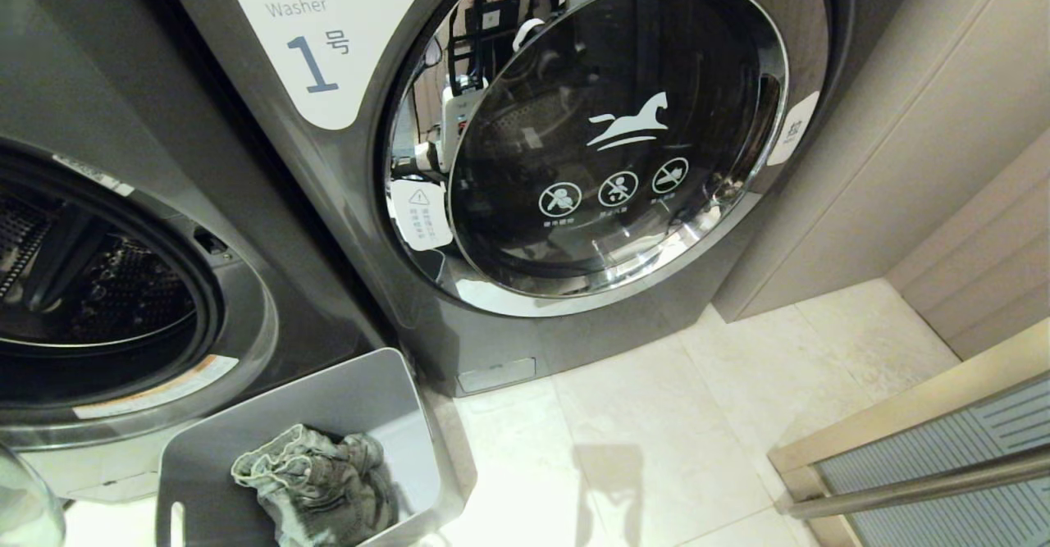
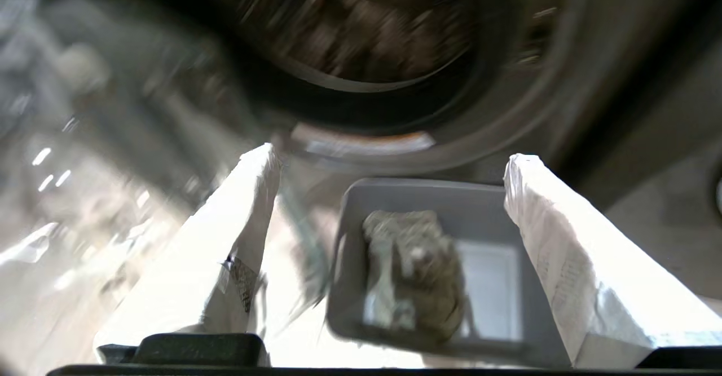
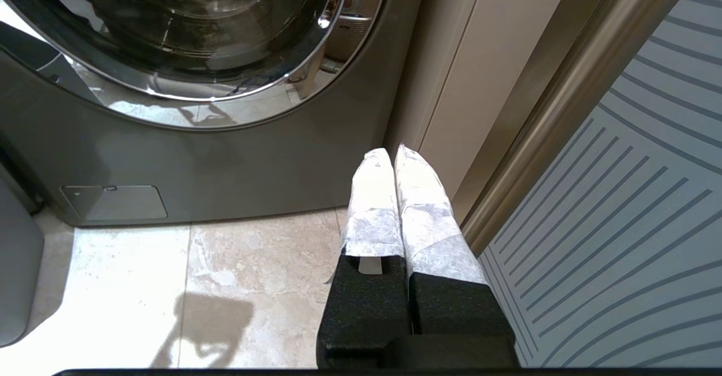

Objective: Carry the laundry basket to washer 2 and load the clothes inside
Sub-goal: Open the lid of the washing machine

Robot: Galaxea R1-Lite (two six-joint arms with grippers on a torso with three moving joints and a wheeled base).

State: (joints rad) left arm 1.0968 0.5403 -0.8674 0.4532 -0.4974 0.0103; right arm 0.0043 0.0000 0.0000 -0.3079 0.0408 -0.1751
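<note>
A grey basket point(image 1: 246, 448) stands on the pale tiled floor point(image 1: 656, 448), its far corner close against the front of two dark grey washers. The left washer point(image 1: 271, 342) has its door open, the perforated drum point(image 1: 90, 284) exposed; the basket sits just below that opening's lower rim. The right washer point(image 1: 369, 227), labelled "Washer 1", has its round glass door point(image 1: 615, 137) closed, with a white horse logo and three warning symbols on the glass.

Inside the basket, a crumpled garment point(image 1: 308, 481) of faded blue-grey denim lies bunched against the near left side of the bin's bottom, leaving the far right part of the bottom bare. A slot handle shows in the basket's left wall.

The left gripper point(image 2: 389, 162), seen only from its wrist camera, hangs above the basket with its white-wrapped fingers point(image 2: 237, 240) spread wide apart and nothing between them; the basket and the garment point(image 2: 412, 274) lie below and between the fingers, not touched. The open drum fills the background beyond them, blurred.

The right gripper point(image 3: 395, 150) is parked well above the floor near the right washer's lower right corner, beside a beige panel point(image 3: 451, 83) and a ribbed glass door point(image 3: 620, 224) with a bronze frame. Its two white-wrapped fingers are pressed together, empty.

Neither arm shows in the head view.
</note>
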